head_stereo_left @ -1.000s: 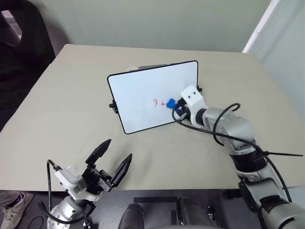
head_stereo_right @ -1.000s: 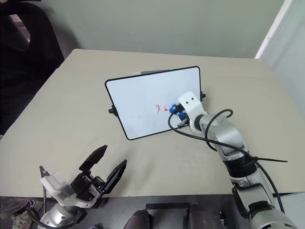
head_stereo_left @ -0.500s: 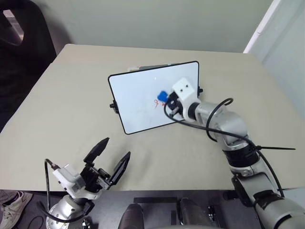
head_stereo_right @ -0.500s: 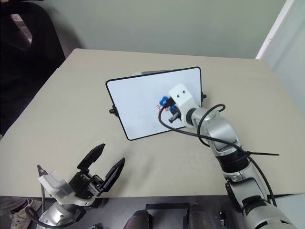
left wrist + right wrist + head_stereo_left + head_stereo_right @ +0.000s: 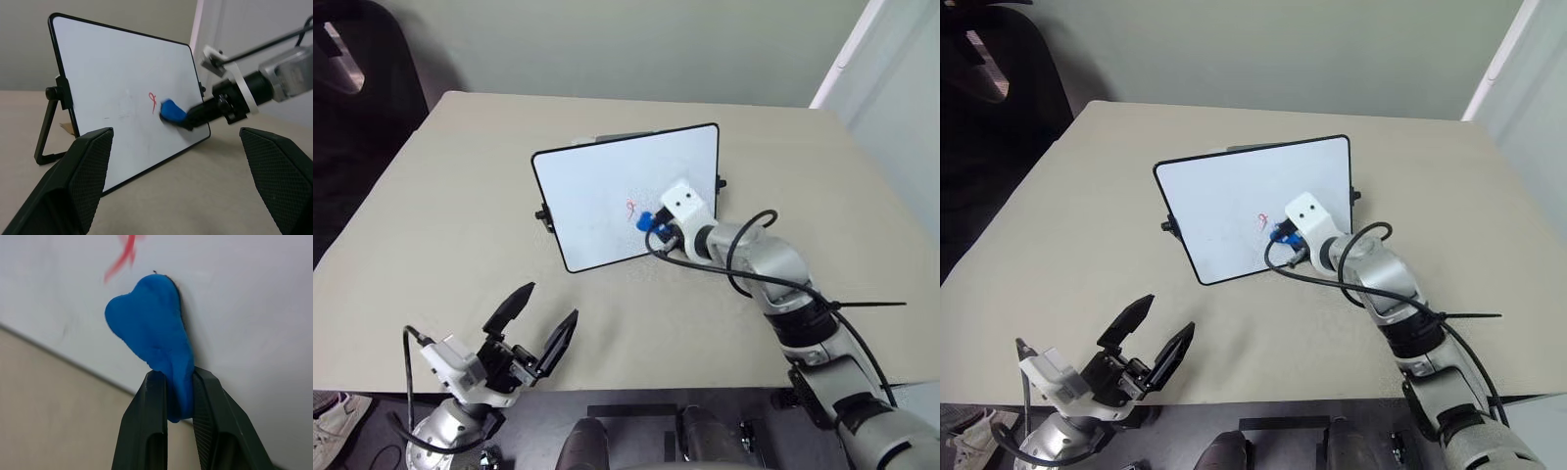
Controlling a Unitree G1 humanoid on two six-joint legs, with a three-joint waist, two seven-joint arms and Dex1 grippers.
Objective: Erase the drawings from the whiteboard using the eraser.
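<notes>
Wiping step in progress. The right gripper (image 5: 173, 396), its jaws pinching the eraser (image 5: 172, 110), is pressing the blue block against the face of the whiteboard (image 5: 607, 196), which is standing propped on its stand near the middle of the worktop (image 5: 440, 225), leaning back toward the far side. The eraser is touching the board just below and to the right of the drawings (image 5: 152, 101), a small red scribble lying right of the board's centre; the scribble is partly remaining, so the erasing is judged to be unfinished. The left gripper (image 5: 536, 328) is hovering over the near left edge of the worktop, well apart from the board, its jaws spread and holding nothing.

The next move is judged to be calling for a short stroke up and to the left across the red lines, with the pad kept flat on the surface and the pressure kept light, since the board is resting only on its stand and could be tipping backward or sliding if pushed hard.

Compared with half a second earlier, the eraser is sitting lower on the board and the red mark then visible beside the scribble is no longer showing; compared with a second earlier, it is slightly lower and further left. The board and the left gripper are keeping their places throughout
</notes>
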